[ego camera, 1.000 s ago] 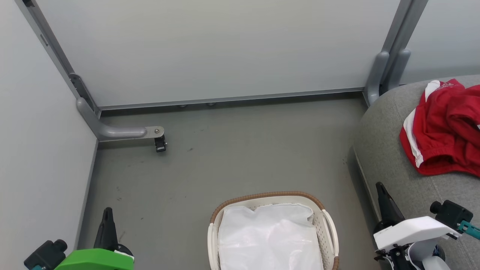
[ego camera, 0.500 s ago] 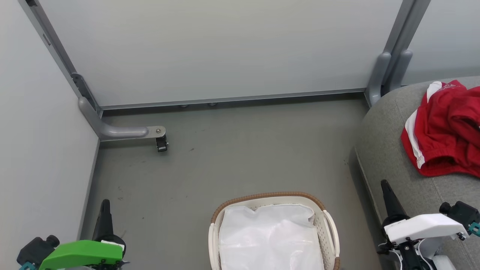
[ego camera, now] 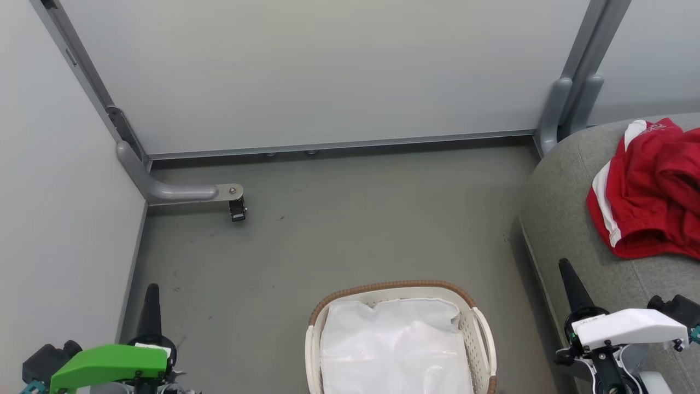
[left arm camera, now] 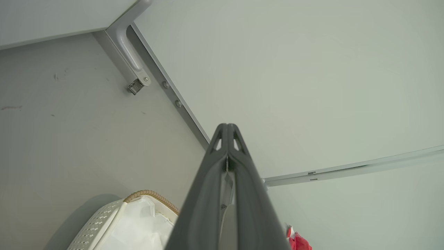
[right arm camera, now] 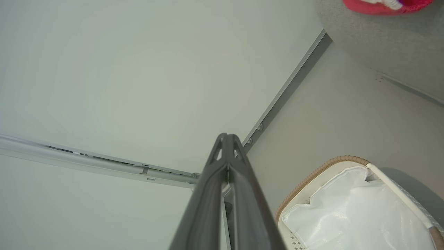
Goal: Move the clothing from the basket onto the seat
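Red clothing (ego camera: 651,191) sits heaped on the grey sofa seat (ego camera: 563,219), cut by the frame edge; possibly two garments. Laundry basket (ego camera: 383,287) on the floor (ego camera: 328,230) holds a white sheet (ego camera: 394,350). Left gripper (ego camera: 151,293) and right gripper (ego camera: 566,271) flank it, fingers pressed together, gripping nothing.

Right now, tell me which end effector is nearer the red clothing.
Right. The right end effector is by the sofa, just short of the red clothing; the left end effector is far across the floor, past the basket.
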